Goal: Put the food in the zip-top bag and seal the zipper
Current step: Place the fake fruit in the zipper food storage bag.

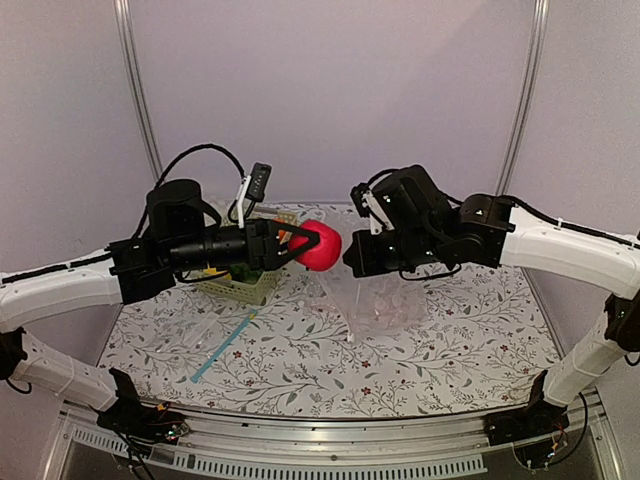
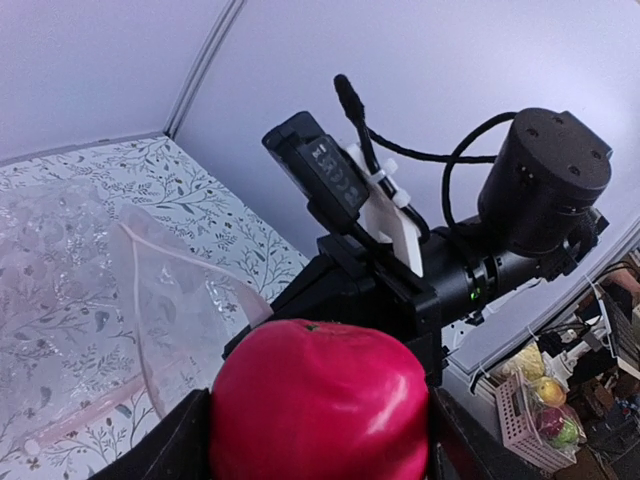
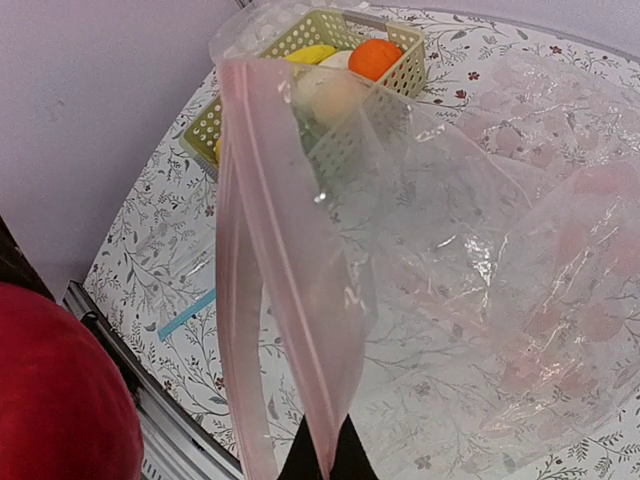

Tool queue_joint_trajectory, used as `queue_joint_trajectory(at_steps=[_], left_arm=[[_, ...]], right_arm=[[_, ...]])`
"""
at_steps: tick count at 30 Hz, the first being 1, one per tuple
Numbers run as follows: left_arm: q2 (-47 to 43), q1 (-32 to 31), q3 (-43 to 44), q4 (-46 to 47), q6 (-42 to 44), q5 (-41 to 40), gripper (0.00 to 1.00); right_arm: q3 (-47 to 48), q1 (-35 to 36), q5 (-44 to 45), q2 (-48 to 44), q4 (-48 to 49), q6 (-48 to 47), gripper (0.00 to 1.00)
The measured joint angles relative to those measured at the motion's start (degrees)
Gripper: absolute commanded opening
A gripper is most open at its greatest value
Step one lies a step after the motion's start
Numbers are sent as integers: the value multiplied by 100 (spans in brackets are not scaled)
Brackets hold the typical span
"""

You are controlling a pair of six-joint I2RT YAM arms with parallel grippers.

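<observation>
As held by the left gripper [image 1: 303,246], the red apple [image 1: 320,246] hangs in the air above the far half of the table [image 1: 450,350], between the pale green basket [image 1: 245,290] and the zip-top bag [image 1: 385,300]; the jaws stand wide, one finger on either side of the fruit, and clamp it. Left wrist view: the red apple [image 2: 318,400] fills the lower frame between the two dark fingers [image 2: 175,445], with the right arm just beyond it and the zip-top bag [image 2: 70,280] lying below to the left. Right gripper [image 1: 358,258], just beside the apple and a little lower than it: fingers fully closed, pinching the zipper [image 3: 270,290], the pale pink strip along the bag's mouth. Right wrist view: the strip runs up from the closed fingertips [image 3: 345,462] as two pink bands a little apart; the crinkly clear zip-top bag [image 3: 480,300] falls away to the table's middle, right of centre. Other food sits in the pale green basket [image 3: 215,125] near the table's far left corner: a yellow banana [image 3: 312,53], an orange [image 3: 377,57] and a pale peach [image 3: 335,92], seen partly through the plastic. A flat clear bag with a blue strip [image 1: 222,348] lies on the table toward its near left corner
</observation>
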Motion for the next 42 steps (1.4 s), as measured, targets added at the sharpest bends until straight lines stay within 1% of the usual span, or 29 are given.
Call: queue_joint_trajectory(at_steps=[4, 9, 16, 21, 25, 31, 37, 42], left_arm=[[240, -92, 0, 197, -33, -61, 68], [323, -155, 0, 173, -17, -328, 68], [380, -278, 50, -201, 44, -859, 68], [595, -378, 243, -542, 76, -1298, 68], [809, -483, 413, -684, 118, -1464, 69], [1145, -619, 732, -881, 188, -1626, 76], [1167, -658, 754, -1091, 271, -1705, 86], [1113, -673, 754, -1169, 306, -1755, 88]], right_arm=[[-94, 0, -125, -192, 179, 28, 0], [-186, 0, -225, -376, 358, 31, 0], [-334, -11, -389, -605, 590, 31, 0], [-372, -37, -527, -651, 765, 31, 0], [-391, -35, -673, -660, 940, 31, 0], [-422, -35, -732, -660, 1060, 46, 0], [-570, -37, -660, -680, 1126, 101, 0], [-660, -37, -520, -684, 1119, 170, 0]])
